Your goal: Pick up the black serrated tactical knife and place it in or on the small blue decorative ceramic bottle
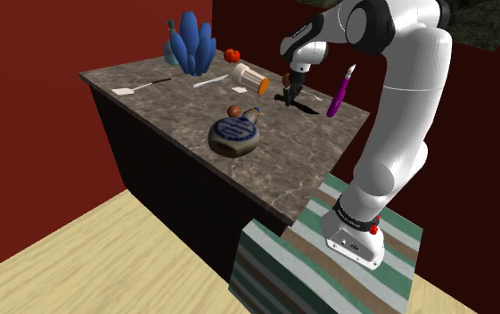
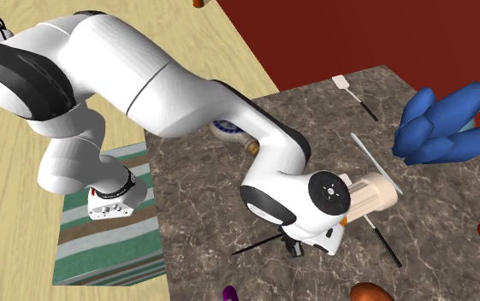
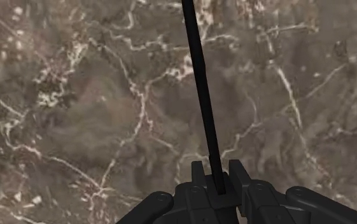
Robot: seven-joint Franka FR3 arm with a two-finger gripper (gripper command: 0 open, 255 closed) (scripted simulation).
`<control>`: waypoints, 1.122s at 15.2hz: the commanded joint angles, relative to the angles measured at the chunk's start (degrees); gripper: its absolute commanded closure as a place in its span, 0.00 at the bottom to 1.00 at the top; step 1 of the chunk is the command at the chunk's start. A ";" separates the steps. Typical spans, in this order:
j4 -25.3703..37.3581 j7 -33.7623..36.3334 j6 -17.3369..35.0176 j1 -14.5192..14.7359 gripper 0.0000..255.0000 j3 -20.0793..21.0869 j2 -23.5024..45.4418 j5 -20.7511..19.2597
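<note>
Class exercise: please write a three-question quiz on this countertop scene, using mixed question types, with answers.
1. True or false: the gripper is shut on the black knife.
2. In the shoulder view, on which side of the gripper does the blue-patterned bottle sit? A) left B) right
3. What colour is the slim object at the gripper's right in the shoulder view?
Key: 1 true; 2 A; 3 purple.

The arm [image 1: 405,107] is showing smooth, rounded white shells, with dark bands [image 2: 24,81] ringing its joints. A grey disc [image 2: 328,193] is capping the wrist, a red dot [image 1: 373,229] is marking the white base [image 1: 353,243], and the gripper [image 3: 217,170] is looking blocky, all black.
</note>
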 commanded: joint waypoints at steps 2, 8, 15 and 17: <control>0.79 0.46 -1.81 0.20 1.00 -0.32 -1.17 -0.74; 2.73 1.43 -5.71 0.58 1.00 -0.84 -3.40 -2.15; 5.60 2.36 -10.44 0.87 1.00 -1.25 -5.53 -3.49; 6.55 2.59 -11.82 0.93 1.00 -1.34 -6.04 -3.80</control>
